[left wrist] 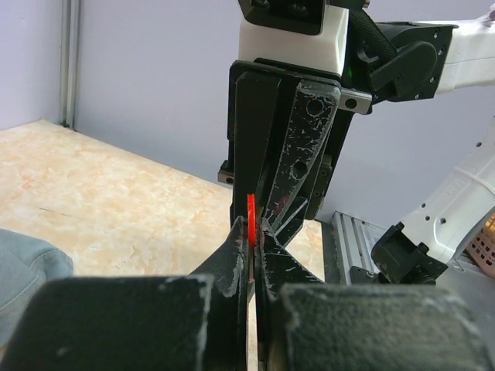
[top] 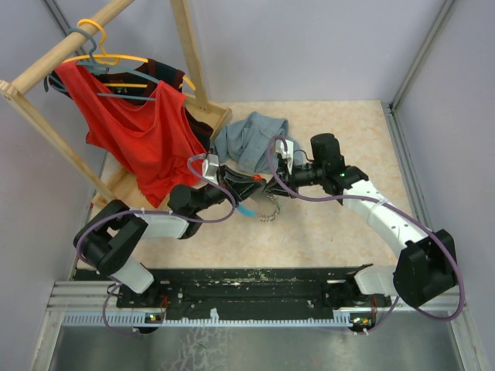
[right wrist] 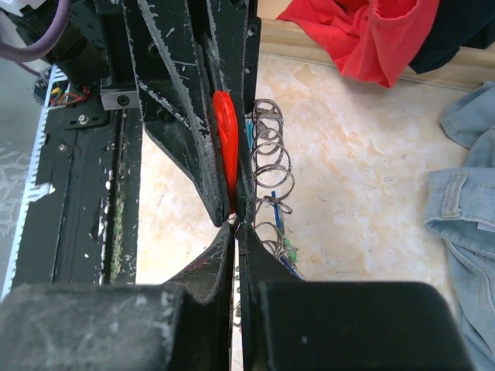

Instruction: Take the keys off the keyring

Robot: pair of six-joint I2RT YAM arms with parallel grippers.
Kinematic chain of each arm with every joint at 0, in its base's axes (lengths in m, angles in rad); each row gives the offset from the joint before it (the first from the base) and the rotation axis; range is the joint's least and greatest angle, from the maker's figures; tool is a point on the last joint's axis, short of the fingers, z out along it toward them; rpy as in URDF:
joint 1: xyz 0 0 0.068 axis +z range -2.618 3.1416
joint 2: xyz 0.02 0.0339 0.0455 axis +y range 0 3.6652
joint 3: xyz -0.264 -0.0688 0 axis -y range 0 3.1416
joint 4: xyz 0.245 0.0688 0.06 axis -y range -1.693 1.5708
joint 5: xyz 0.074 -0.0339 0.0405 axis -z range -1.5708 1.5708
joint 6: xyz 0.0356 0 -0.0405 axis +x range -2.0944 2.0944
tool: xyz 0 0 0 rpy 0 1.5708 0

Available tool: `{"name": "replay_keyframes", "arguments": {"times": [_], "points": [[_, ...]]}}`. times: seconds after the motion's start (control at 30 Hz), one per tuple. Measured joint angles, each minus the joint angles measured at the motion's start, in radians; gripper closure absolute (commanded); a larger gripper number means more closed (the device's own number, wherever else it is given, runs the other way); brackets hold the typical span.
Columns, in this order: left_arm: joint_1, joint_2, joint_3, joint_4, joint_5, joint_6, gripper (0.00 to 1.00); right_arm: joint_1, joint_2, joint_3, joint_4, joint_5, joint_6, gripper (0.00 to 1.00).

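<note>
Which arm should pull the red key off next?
Probably the left. The left gripper is shut on the red key, with the chain hanging beside it. The right gripper is shut just at the key's end.

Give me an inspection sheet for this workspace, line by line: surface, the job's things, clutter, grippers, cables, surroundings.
Surface: beige marbled table, no spills seen.
Job's things: red key pinched where the two arms meet; keyring chain hangs beside it, with a blue key lower down.
Clutter: denim garment lying just behind the grippers.
Grippers: left gripper shut on the red key; right gripper shut, its fingers tip to tip with the left's; what it pinches is hidden.
Cables: purple cables loop along both arms, no snag seen.
Surroundings: wooden rack with hangers and a red garment at far left; plain grey walls.
</note>
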Motion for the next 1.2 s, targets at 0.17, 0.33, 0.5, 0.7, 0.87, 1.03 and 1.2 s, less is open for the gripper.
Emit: {"name": "replay_keyframes", "arguments": {"times": [0.17, 0.33, 0.5, 0.7, 0.87, 1.03, 1.2], "points": [[0.0, -0.018, -0.017, 0.001, -0.002, 0.0, 1.0, -0.003, -0.001, 0.013, -0.044, -0.031, -0.043, 1.0], [0.014, -0.033, -0.033, 0.001, 0.021, 0.0, 0.99, -0.005, -0.001, 0.021, -0.099, -0.064, -0.097, 1.0], [0.046, -0.051, -0.046, 0.002, 0.096, -0.008, 1.0, -0.009, -0.002, 0.033, -0.153, -0.101, -0.146, 1.0], [0.095, -0.069, -0.072, 0.002, 0.201, -0.03, 1.0, -0.015, -0.002, 0.039, -0.185, -0.14, -0.192, 1.0], [0.107, -0.071, -0.073, 0.002, 0.271, -0.042, 1.0, -0.015, -0.002, 0.039, -0.204, -0.165, -0.209, 1.0], [0.109, -0.084, -0.074, 0.002, 0.317, -0.042, 1.0, -0.015, -0.001, 0.039, -0.198, -0.161, -0.207, 1.0], [0.109, -0.085, -0.07, 0.002, 0.335, -0.061, 1.0, -0.009, 0.002, 0.039, -0.177, -0.136, -0.187, 1.0]]}}
